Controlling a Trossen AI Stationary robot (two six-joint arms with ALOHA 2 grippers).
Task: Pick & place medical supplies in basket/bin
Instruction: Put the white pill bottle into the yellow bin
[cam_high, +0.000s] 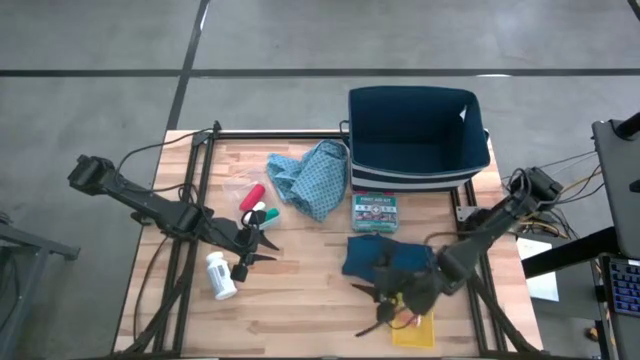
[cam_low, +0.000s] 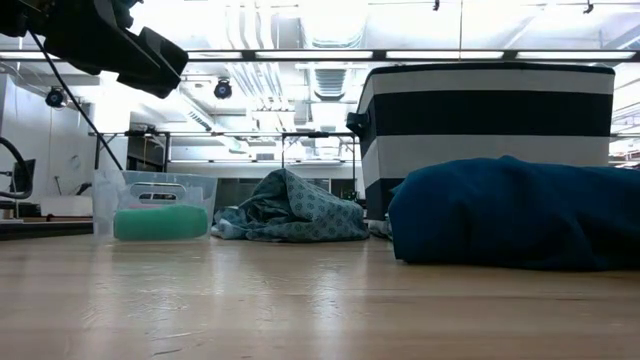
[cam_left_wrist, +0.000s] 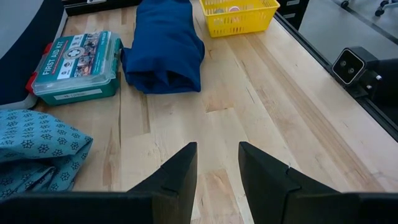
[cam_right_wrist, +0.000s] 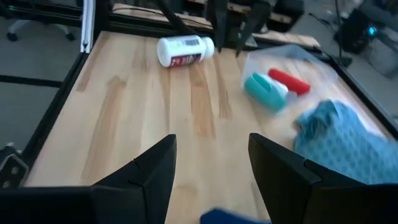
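Note:
The white pill bottle (cam_high: 220, 276) lies on its side on the table near the left; it also shows in the right wrist view (cam_right_wrist: 185, 50). The red cylinder (cam_high: 252, 193) and the green and white cylinders (cam_high: 264, 213) lie in a clear plastic box. The light-blue patterned cloth (cam_high: 310, 176) lies crumpled next to the bin. The dark teal folded cloth (cam_high: 385, 258) lies flat near the right. My left gripper (cam_high: 260, 250) is open and empty just right of the bottle, above bare wood (cam_left_wrist: 217, 168). My right gripper (cam_high: 370, 306) is open and empty at the teal cloth's near edge (cam_right_wrist: 208, 168).
A dark blue bin (cam_high: 415, 135) with white stripes stands at the far right of the table. A first aid kit box (cam_high: 375, 211) lies in front of it. A small yellow basket (cam_high: 415, 331) sits at the near edge under the right arm. Black rails frame the table.

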